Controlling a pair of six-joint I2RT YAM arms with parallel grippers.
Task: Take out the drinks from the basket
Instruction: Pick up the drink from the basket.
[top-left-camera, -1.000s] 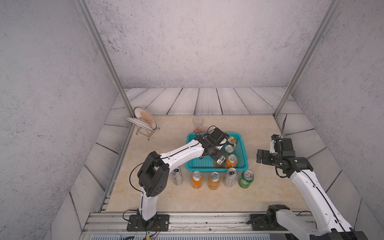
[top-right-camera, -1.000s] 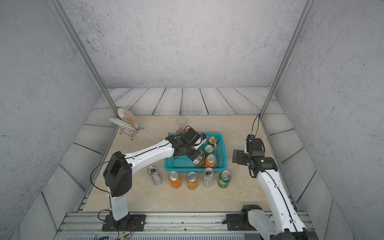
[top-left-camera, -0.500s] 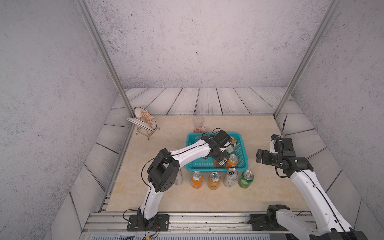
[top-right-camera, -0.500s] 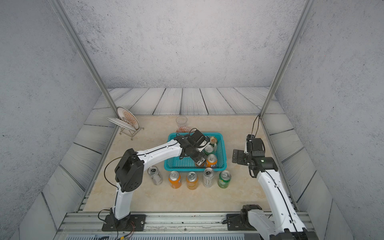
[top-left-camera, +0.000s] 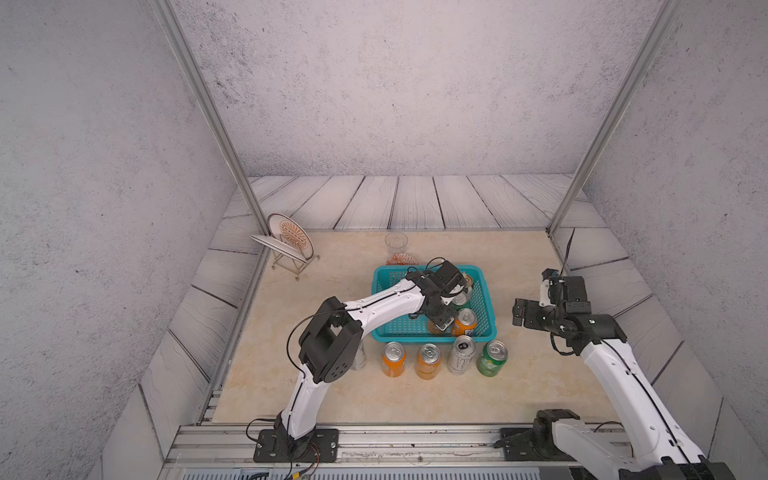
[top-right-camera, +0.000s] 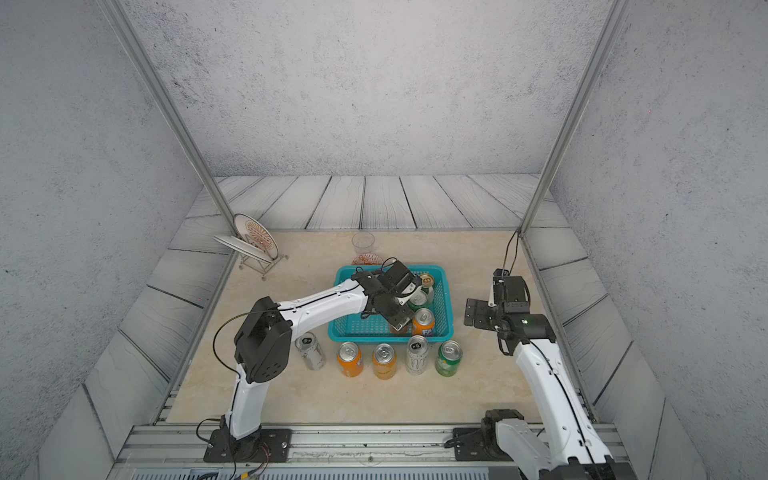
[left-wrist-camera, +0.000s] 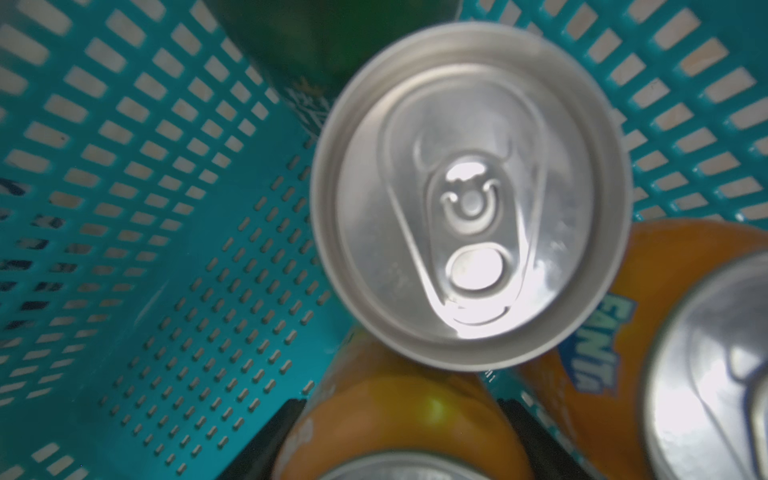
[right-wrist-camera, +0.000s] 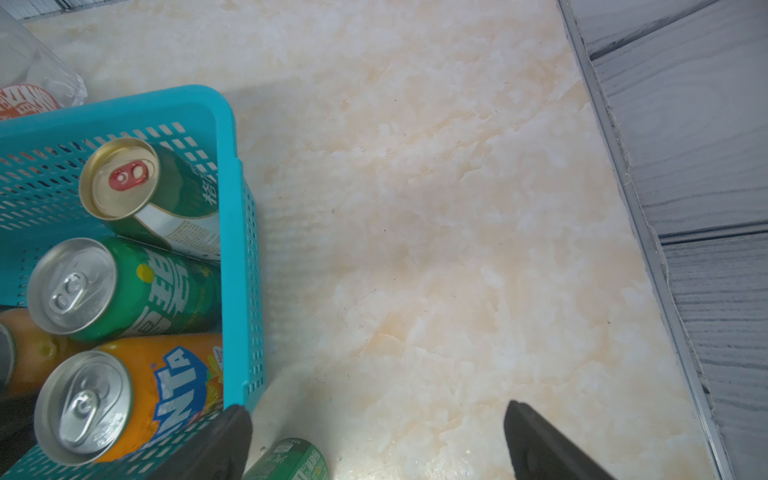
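Observation:
The teal basket (top-left-camera: 491, 307) (top-right-camera: 447, 299) holds several drinks: a gold-topped green can (right-wrist-camera: 166, 195), a silver-topped green can (left-wrist-camera: 469, 195) (right-wrist-camera: 124, 286) and two orange cans. My left gripper (top-left-camera: 441, 322) (left-wrist-camera: 401, 405) reaches down into the basket's front. Its black fingers (left-wrist-camera: 282, 428) press both sides of an orange can (left-wrist-camera: 399, 419). The other orange can (top-left-camera: 464, 322) stands beside it. My right gripper (top-left-camera: 524, 318) (right-wrist-camera: 380, 432) hangs open over bare table, right of the basket.
In front of the basket stand two orange cans (top-left-camera: 392, 358), a silver-white can (top-left-camera: 462, 355) and a green can (top-left-camera: 491, 357). Another silver-white can (top-right-camera: 311, 351) stands by my left elbow. A plate rack (top-left-camera: 286, 241), glass cup (top-left-camera: 395, 243) and patterned bowl (top-left-camera: 401, 259) sit behind.
My left arm has reached further into the basket's front right part, and its jaws have closed in around the orange can. The right arm has not moved.

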